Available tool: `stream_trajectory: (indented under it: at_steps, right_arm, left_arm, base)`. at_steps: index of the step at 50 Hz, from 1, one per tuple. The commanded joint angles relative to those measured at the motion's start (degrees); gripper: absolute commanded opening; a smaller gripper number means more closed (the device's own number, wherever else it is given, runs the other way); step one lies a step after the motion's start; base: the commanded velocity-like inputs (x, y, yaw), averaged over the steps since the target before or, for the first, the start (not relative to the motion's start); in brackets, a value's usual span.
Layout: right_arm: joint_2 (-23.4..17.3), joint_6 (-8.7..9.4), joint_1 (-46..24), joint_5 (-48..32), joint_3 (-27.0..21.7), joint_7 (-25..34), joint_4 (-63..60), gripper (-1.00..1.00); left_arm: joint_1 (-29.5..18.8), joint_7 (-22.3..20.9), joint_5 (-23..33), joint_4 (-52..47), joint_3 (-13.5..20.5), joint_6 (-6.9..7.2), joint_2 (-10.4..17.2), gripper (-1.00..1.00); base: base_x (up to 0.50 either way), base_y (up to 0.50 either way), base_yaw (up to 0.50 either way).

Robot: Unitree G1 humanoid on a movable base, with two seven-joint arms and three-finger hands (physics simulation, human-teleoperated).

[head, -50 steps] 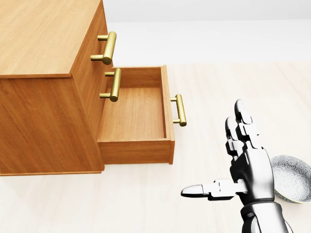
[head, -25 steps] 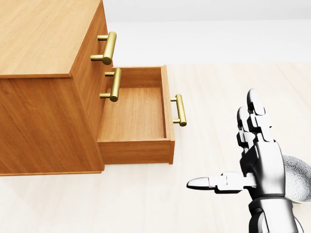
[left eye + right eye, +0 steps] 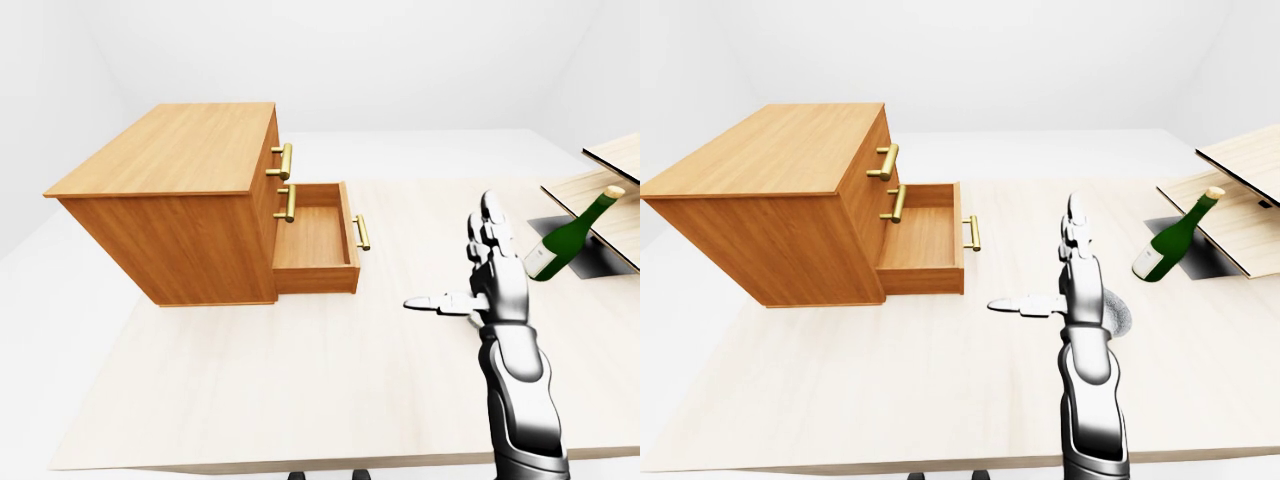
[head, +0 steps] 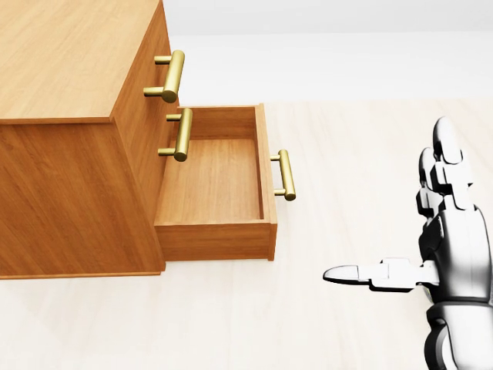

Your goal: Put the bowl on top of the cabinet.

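wooden cabinet [image 3: 180, 200] noted as target; right hand [image 3: 1082, 290] raised near bowl [image 3: 1120, 318], fingers [image 3: 1076, 235] held close together, judged ready for grasp.

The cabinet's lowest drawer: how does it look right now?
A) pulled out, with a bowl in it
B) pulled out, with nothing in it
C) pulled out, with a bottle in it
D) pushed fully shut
B: the lowest drawer of the cabinet stands pulled out, and only its bare wooden floor shows inside.
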Motion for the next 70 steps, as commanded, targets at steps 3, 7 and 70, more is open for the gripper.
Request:
stream_trajectory:
  at_steps: [3, 7, 70]
  right_arm:
    - [-1.75, 0.0, -1.2, -2.41, -3.12, 0.32, -0.39, 1.0]
    - [-2.3, 0.0, -1.26, -4.06, -3.51, 0.7, -0.31, 1.0]
    - [-4.98, 0.0, 0.83, -31.37, -6.76, 7.26, 0.1, 1.0]
  left_arm:
    - [-0.02, 0.04, -0.09, 0.05, 0.05, 0.0, 0.11, 1.0]
    - [0.01, 0.07, -0.15, -0.09, 0.08, 0.0, 0.06, 1.0]
    - [1.33, -1.97, 1.7, -0.48, 0.26, 0.0, -2.13, 1.0]
  base:
    - [0.0, 0.0, 0.0]
    - [0.0, 0.0, 0.0]
    - [0.0, 0.0, 0.0]
